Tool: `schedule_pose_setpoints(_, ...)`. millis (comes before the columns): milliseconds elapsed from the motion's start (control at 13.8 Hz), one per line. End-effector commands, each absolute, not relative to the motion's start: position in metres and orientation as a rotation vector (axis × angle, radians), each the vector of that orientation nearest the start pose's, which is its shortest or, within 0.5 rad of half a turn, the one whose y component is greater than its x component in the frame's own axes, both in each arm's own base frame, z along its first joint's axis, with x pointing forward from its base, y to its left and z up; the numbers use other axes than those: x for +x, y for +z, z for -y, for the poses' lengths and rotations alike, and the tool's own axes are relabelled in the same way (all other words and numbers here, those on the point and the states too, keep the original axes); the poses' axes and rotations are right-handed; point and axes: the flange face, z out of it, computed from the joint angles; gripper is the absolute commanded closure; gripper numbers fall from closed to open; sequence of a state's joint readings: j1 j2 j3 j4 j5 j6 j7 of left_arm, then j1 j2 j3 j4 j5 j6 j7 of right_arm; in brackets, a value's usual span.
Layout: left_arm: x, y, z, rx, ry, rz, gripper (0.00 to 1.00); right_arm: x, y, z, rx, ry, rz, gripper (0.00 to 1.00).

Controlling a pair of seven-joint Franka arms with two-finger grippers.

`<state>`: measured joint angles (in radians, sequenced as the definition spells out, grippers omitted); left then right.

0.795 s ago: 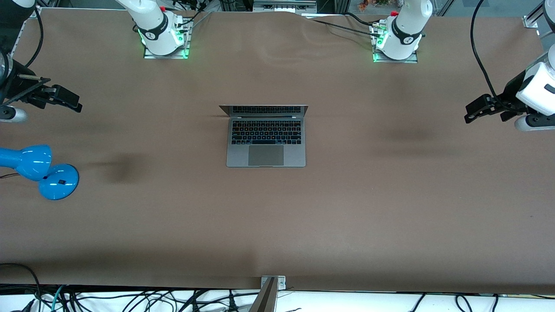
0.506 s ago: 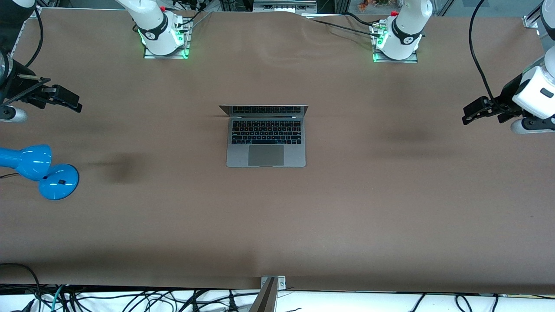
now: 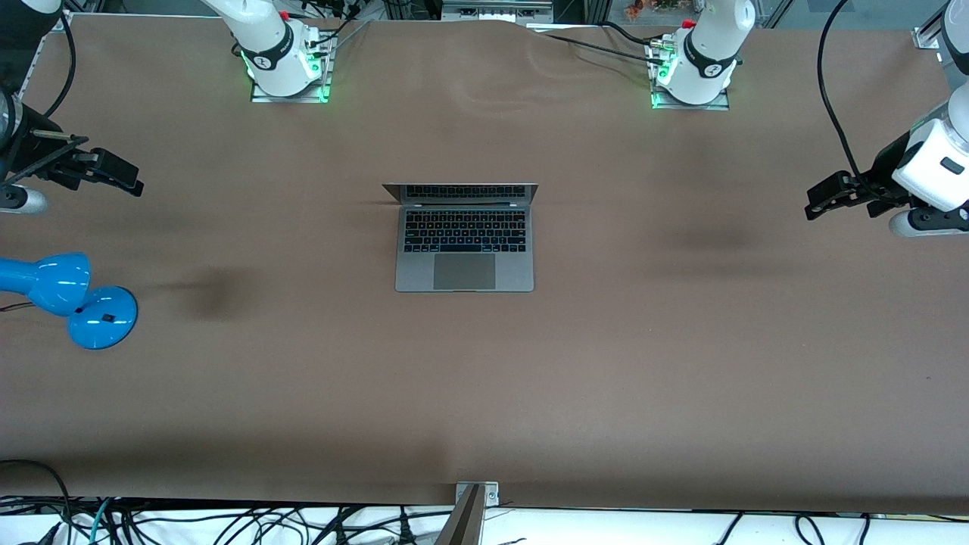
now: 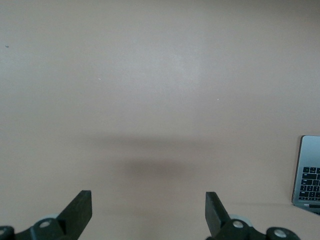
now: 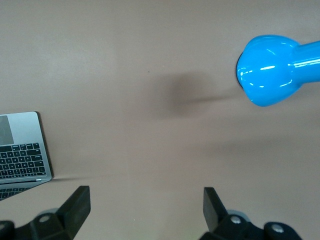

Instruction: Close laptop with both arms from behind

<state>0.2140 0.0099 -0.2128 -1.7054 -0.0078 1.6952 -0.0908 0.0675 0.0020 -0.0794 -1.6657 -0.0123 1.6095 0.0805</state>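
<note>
The laptop lies open at mid-worktop, keyboard up, its screen raised at the edge toward the robot bases. The left claw hangs over the left arm's end of the worktop, fingers spread wide and empty; the right claw hangs over the right arm's end, likewise wide open and empty. Both are well apart from the laptop. A blue lamp stands near the right arm's end, nearer the front camera than that claw. Likely risks: if the two claws meet the lid unevenly, the laptop may twist or slide; a fast push could slam the screen; the right arm's sweep could clip the lamp.
</note>
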Motion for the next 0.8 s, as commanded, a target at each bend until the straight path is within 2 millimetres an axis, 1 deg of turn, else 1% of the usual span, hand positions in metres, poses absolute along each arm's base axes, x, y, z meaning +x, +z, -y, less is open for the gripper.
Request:
schedule_pose_setpoints(0, 0.568, 0.574, 0.000, -3.158, 0.029, 0.119, 0.00, 0.556, 0.587, 0.009, -3.142, 0.077, -0.137, 0.00)
schedule_pose_setpoints(145, 0.578, 0.571, 0.000, -3.167, 0.033, 0.108, 0.00, 0.556, 0.587, 0.009, -3.142, 0.077, -0.137, 0.00)
schedule_pose_setpoints(361, 0.583, 0.560, 0.001, -3.175, 0.060, 0.094, 0.00, 0.556, 0.587, 0.009, -3.142, 0.077, -0.137, 0.00)
schedule_pose_setpoints(434, 0.585, 0.557, 0.004, -3.176, 0.069, 0.085, 0.00, 0.556, 0.587, 0.009, -3.142, 0.077, -0.137, 0.00)
schedule_pose_setpoints(506, 0.587, 0.552, 0.008, -3.186, 0.085, 0.082, 0.00, 0.556, 0.587, 0.009, -3.142, 0.077, -0.137, 0.00)
schedule_pose_setpoints(723, 0.584, 0.545, 0.039, -3.191, 0.135, -0.003, 0.00, 0.556, 0.587, 0.009, -3.142, 0.077, -0.137, 0.00)
